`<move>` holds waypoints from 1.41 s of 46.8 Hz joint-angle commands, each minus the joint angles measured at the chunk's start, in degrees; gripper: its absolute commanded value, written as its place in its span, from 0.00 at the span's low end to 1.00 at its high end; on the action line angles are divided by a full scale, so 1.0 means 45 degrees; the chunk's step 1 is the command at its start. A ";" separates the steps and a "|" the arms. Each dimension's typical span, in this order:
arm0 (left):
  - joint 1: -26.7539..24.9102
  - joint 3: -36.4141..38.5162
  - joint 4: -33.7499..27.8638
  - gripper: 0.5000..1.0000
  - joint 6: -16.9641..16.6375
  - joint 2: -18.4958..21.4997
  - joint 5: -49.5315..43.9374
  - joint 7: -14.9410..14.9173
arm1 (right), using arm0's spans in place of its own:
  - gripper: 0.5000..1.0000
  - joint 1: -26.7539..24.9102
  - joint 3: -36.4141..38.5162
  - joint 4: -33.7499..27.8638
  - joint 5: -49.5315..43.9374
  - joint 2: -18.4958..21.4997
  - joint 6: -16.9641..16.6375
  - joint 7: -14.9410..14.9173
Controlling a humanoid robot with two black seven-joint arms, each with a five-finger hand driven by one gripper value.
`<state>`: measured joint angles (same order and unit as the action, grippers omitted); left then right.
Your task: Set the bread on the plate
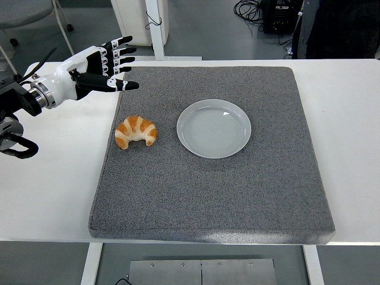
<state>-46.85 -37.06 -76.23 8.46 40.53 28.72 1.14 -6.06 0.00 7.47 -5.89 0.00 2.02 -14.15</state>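
A golden croissant [136, 132] lies on the left part of the grey mat [214, 190]. Right of it, a hand's width away, sits an empty pale grey plate [214, 128]. My left hand [110, 63], white with black fingers, hovers over the mat's far left corner, behind the croissant and apart from it. Its fingers are spread and hold nothing. The right arm is out of view.
The white table [53, 178] extends past the mat on both sides. A white post [155, 27] and a chair base stand on the floor behind the table. Dark cloth hangs at the top right beside cables.
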 commanded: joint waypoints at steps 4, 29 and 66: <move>0.0001 -0.0027 0.0007 0.97 -0.0006 0.0133 0.0999 0.0020 | 1.00 -0.0001 -0.0001 0.0000 0.0000 0.0000 0.0000 0.0000; 0.0059 0.0753 -0.0246 0.97 0.0131 0.0836 0.4536 0.0136 | 1.00 -0.0001 -0.0001 0.0000 0.0000 0.0000 0.0000 0.0000; 0.0098 0.2707 -0.0091 0.97 -0.1939 0.0485 0.9554 0.1250 | 1.00 0.0019 -0.0001 0.0000 0.0000 0.0000 0.0000 0.0000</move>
<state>-46.56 -25.46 -76.80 1.21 43.12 70.42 6.62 -6.05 0.00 7.47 -5.89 0.00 2.02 -14.15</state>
